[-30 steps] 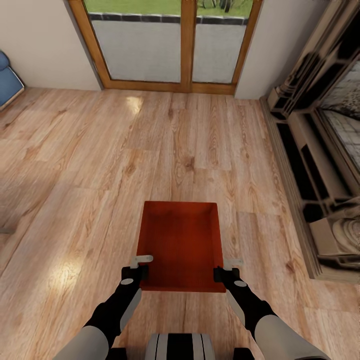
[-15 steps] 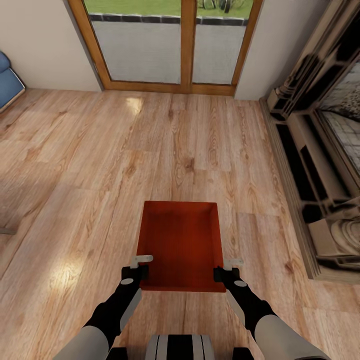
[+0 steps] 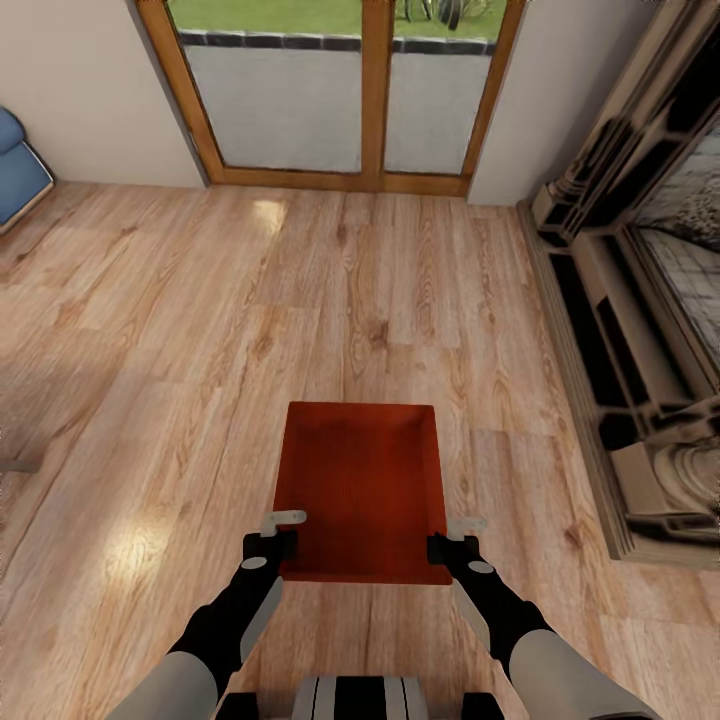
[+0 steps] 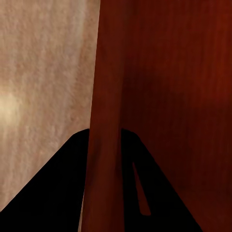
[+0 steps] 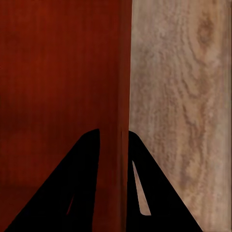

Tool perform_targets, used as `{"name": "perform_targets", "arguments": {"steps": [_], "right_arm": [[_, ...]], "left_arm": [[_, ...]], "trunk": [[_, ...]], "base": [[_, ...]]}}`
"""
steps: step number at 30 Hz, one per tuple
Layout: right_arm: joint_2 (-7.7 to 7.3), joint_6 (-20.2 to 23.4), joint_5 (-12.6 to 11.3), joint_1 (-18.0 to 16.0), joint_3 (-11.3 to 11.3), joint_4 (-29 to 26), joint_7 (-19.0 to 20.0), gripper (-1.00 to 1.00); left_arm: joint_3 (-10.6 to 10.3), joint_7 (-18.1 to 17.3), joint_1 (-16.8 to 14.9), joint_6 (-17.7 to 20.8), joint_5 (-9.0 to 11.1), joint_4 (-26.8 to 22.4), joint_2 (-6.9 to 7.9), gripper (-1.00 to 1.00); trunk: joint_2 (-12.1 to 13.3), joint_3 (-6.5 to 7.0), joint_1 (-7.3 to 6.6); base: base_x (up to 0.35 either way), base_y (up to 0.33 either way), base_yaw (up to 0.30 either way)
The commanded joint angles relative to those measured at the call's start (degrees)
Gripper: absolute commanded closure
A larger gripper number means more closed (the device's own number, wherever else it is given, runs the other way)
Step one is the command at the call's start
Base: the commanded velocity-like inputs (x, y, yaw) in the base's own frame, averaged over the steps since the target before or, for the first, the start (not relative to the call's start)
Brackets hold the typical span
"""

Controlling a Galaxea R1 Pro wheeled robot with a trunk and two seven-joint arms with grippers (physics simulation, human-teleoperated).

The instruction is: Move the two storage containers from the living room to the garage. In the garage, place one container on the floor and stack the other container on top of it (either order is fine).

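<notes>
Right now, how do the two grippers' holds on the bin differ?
The left gripper clamps the bin's left wall; the right gripper clamps its right wall. The left sits nearer the sofa side, the right nearer the fireplace. Both straddle a wall near the bin's near corners, at matching height.

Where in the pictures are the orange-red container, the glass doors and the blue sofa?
container point(image 3: 360, 490): head view, on the ribbed inside bottom.
glass doors point(image 3: 275, 105): head view, on the left pane.
blue sofa point(image 3: 15, 165): head view, on the cushion at the picture's left edge.
</notes>
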Motion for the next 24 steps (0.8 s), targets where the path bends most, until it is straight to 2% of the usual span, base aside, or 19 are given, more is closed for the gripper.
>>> {"name": "perform_targets", "arguments": {"steps": [1,24], "right_arm": [[-0.04,0.04,-0.16,-0.02,0.45,-0.02,-0.60,1.00],[-0.03,0.48,-0.24,-0.02,0.40,-0.02,-0.66,1.00]], "left_arm": [[-0.30,0.75,-0.01,0.31,0.27,-0.10,0.07,1.00],[-0.22,0.72,-0.01,0.30,0.26,-0.02,0.16,1.00]], "trunk": [[0.40,0.16,-0.23],[9.63,4.29,-5.28]], "base": [[0.000,0.000,0.000],[0.000,0.000,0.000]]}}
